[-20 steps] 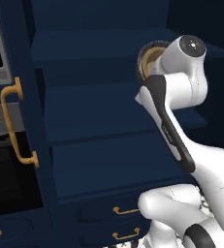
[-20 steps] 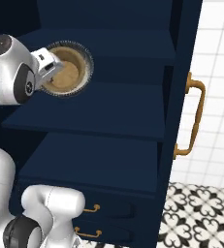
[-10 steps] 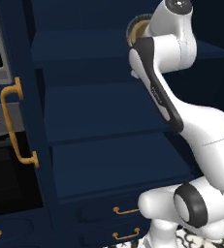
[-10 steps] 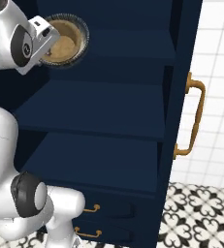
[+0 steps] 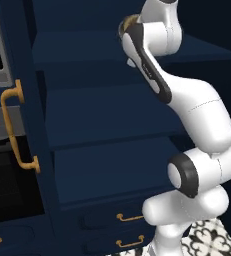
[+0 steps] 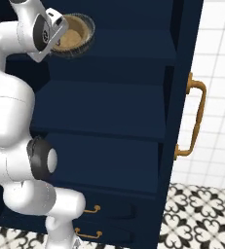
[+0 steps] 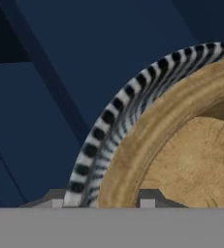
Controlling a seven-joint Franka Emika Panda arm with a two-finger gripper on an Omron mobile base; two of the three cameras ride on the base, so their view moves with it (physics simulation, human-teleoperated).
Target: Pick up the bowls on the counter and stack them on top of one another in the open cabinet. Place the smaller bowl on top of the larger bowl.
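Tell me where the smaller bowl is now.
The smaller bowl sits inside the larger bowl, at the gripper, upper left in the right base view, before the cabinet.

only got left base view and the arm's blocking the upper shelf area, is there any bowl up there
observer: yes, right base view shows the smaller bowl nested inside the larger bowl.
operator: is the gripper on them
observer: hand view has the gripper straddling both rims, one fingertip outside the black-and-white striped rim, one inside the tan bowl.
operator: are they level
observer: no, tilted, with the opening turned toward the right base camera.
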